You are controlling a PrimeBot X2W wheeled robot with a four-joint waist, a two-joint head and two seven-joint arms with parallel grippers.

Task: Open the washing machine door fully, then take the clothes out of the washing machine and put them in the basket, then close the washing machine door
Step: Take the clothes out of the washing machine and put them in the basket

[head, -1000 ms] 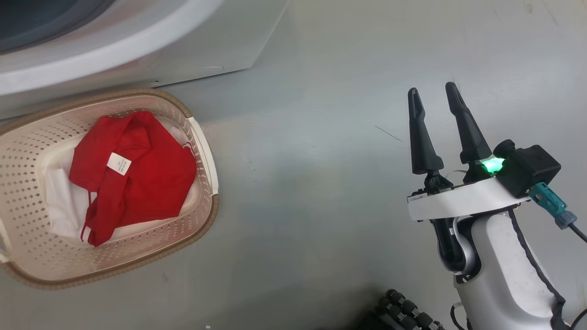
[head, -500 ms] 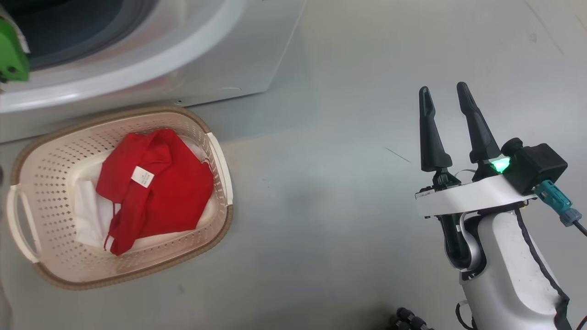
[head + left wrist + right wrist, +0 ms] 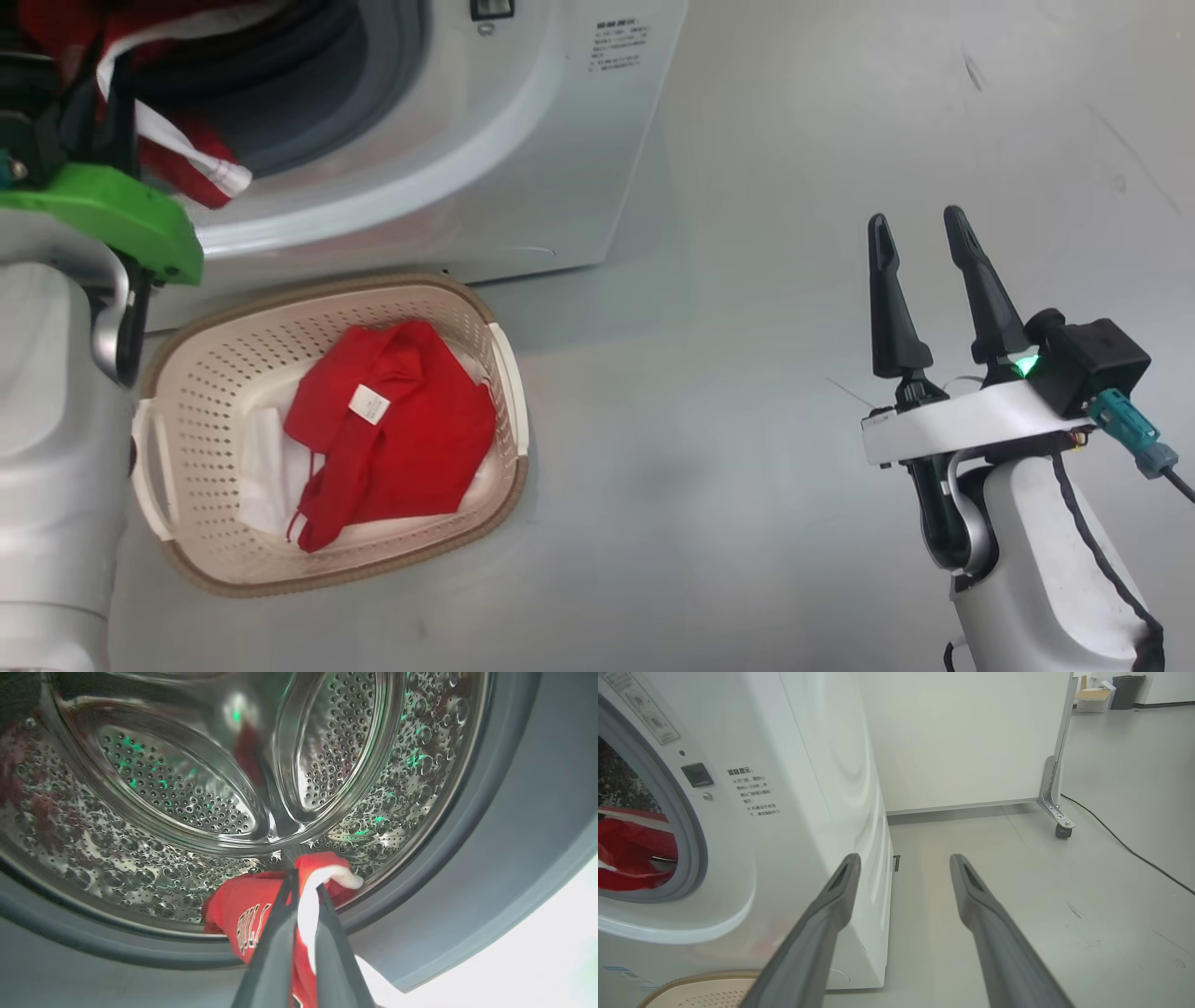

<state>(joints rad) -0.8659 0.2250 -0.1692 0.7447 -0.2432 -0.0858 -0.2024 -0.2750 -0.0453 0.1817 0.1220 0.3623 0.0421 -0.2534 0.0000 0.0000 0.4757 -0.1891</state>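
- Two red garments are on record. The first, the held garment [image 3: 233, 905], hangs at the near lip of the steel drum [image 3: 187, 793] and drapes down over the grey gasket [image 3: 448, 877]. It has white lettering [image 3: 250, 926] on the cloth and white trim [image 3: 334, 875] at its edge.
- Left gripper [image 3: 306, 884]: clenched on the held garment. Both fingers pinch a fold of red cloth and white trim at the drum mouth.
- Head view: the held garment shows at the far left as red cloth with a white band. It sits in the opening of the washing machine [image 3: 523, 140], above the green plate [image 3: 112, 215] on the left wrist.
- The second, the basket garment [image 3: 411, 439], lies crumpled in the basket [image 3: 373, 282]. Its small white tag [image 3: 368, 404] faces up, and a white cloth [image 3: 261, 467] lies under it on the left.
- The basket stands on the grey floor [image 3: 728, 448], just near of the machine's front. Whether the two touch, I cannot tell.
- Right gripper [image 3: 916, 224]: released, fingers spread, nothing between them. It hangs over bare floor, well right of the basket and the machine.
- Right wrist view: the fingers point past the machine's right front corner. A dark latch slot [image 3: 697, 774] and a printed label [image 3: 754, 791] sit beside the opening, and red cloth fills the opening at the left edge.
- Far right: a white partition panel [image 3: 971, 737] stands on a castor [image 3: 1061, 831], and a black cable [image 3: 1125, 844] runs across the floor.
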